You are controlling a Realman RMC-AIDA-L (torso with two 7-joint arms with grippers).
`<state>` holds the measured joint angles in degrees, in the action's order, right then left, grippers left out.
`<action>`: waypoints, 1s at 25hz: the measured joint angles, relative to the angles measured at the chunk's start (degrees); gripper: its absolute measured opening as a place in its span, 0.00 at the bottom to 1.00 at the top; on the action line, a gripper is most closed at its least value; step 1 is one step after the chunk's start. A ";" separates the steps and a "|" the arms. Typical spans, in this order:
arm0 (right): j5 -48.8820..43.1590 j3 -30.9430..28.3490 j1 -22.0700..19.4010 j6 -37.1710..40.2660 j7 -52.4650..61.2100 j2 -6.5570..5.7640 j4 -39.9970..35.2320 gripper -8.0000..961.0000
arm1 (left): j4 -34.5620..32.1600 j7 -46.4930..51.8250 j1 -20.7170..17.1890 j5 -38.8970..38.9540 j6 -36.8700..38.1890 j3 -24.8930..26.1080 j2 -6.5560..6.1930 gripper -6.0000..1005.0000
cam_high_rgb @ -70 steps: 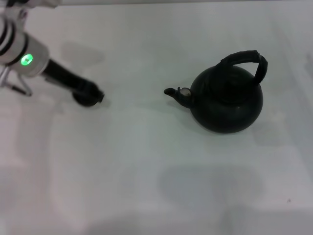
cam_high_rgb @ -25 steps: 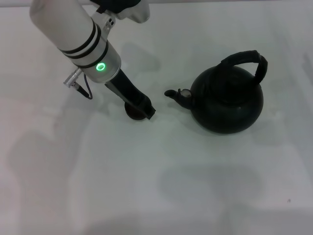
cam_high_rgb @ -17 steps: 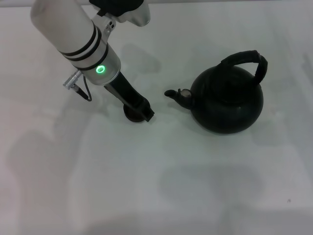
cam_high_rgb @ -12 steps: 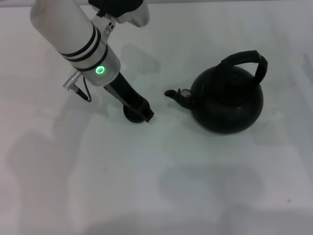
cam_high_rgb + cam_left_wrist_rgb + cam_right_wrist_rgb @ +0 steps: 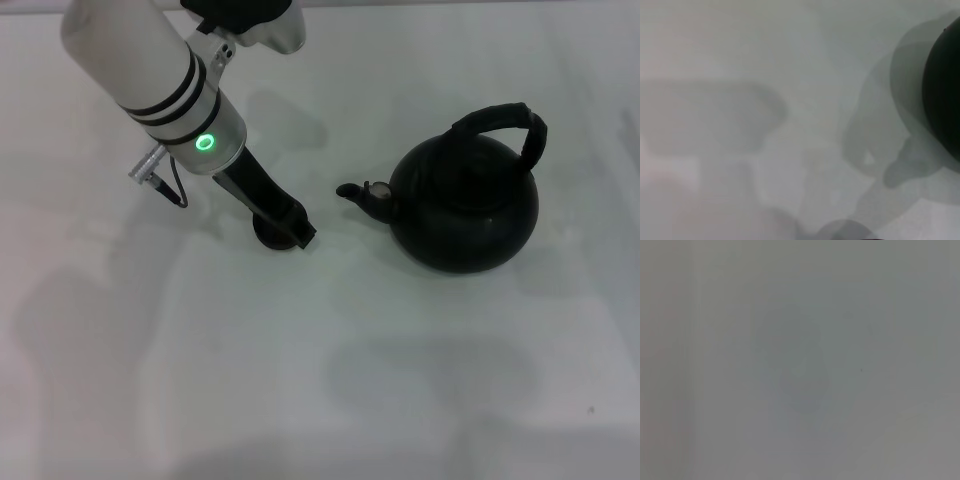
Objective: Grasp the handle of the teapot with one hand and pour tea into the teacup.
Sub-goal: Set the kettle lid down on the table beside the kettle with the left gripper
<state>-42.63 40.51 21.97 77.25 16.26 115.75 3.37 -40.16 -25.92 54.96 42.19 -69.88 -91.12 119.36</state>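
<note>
The round matte-black teapot (image 5: 465, 205) stands on the white table at the right of the head view, with its spout (image 5: 352, 190) pointing left. Its arched ribbed handle (image 5: 495, 117) stands free over the top. The tiny dark teacup (image 5: 268, 238) sits on the table left of the spout, about a cup's width from it. My left gripper (image 5: 296, 234) reaches down from the upper left and sits on the cup, its dark fingers closed over the rim. An edge of the teapot also shows in the left wrist view (image 5: 946, 95). My right gripper is out of view.
The white table (image 5: 320, 380) spreads around both things. My left arm, with a green light (image 5: 205, 142), crosses the upper left. The right wrist view shows only a plain grey surface.
My left gripper carried the teacup from the far left to a spot beside the teapot's spout. Over the last second it has barely moved. The teapot has stayed put.
</note>
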 joint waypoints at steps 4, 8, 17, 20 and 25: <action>0.00 0.00 0.00 0.00 -0.01 0.00 -0.02 0.89 | -0.01 0.00 -0.02 0.00 0.00 -0.09 0.00 0.73; 0.00 0.05 0.00 0.00 -0.05 0.00 -0.11 0.89 | -0.01 0.05 -0.02 0.00 0.00 -0.10 0.00 0.76; 0.00 0.11 -0.14 0.01 -0.09 0.00 -0.40 0.89 | -0.53 0.02 -0.48 -0.01 -1.04 0.27 -0.20 0.75; 0.00 0.09 -0.10 0.01 -0.09 -0.06 -0.43 0.89 | -3.89 -0.09 -3.02 -0.39 -2.71 0.34 -0.39 0.75; 0.00 0.12 0.00 -0.02 -0.09 -0.08 -0.48 0.89 | -8.74 0.02 -6.06 -0.57 -5.05 0.47 -0.61 0.86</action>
<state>-42.63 40.63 21.97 77.23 16.17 115.66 2.88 -48.90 -25.91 48.89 41.62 -74.93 -90.65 118.74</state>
